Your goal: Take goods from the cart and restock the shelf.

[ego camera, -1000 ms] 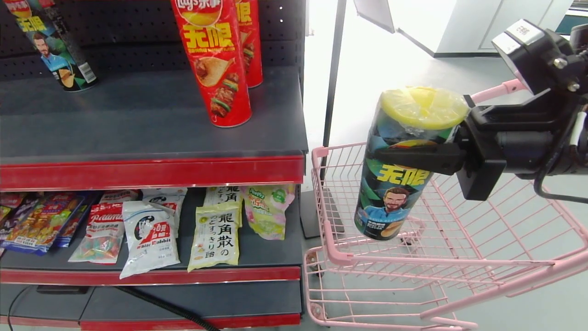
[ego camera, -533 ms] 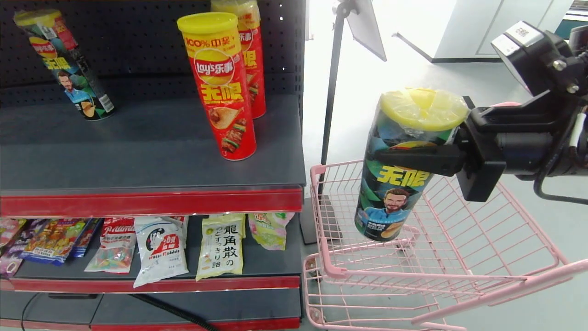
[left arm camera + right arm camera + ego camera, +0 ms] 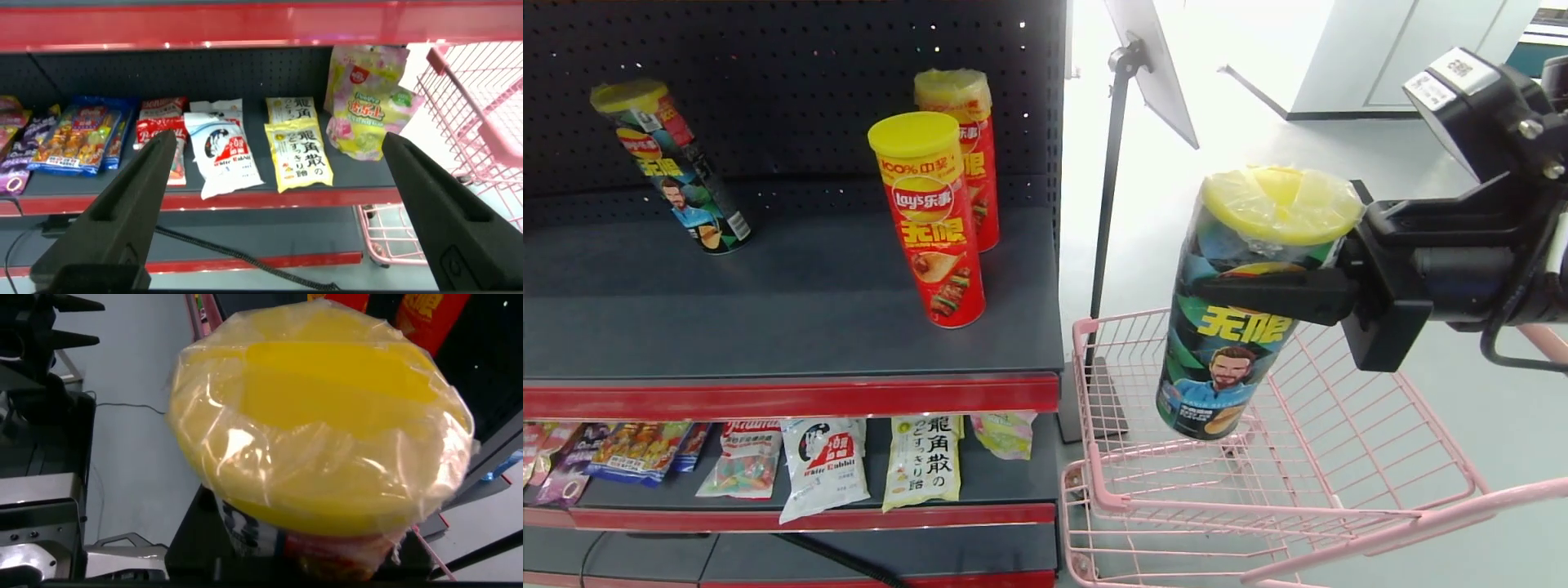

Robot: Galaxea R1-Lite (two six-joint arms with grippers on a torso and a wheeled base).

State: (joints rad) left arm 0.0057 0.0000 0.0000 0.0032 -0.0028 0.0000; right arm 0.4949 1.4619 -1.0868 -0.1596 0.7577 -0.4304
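The right gripper (image 3: pixel 1258 290) has its jaws clamped across the upper half of a tall dark green crisp tube (image 3: pixel 1225 367) with a film-wrapped yellow lid, large yellow characters and a printed portrait. It holds the tube nearly upright above the pink wire cart (image 3: pixel 1089 408), beside the dark grey shelf (image 3: pixel 768 318) where two red tubes (image 3: pixel 935 237) and another dark green tube (image 3: pixel 674 167) stand. The left gripper (image 3: pixel 278 139) has its jaws spread wide, holding nothing, facing the snack bags (image 3: pixel 221 151) on a lower shelf.
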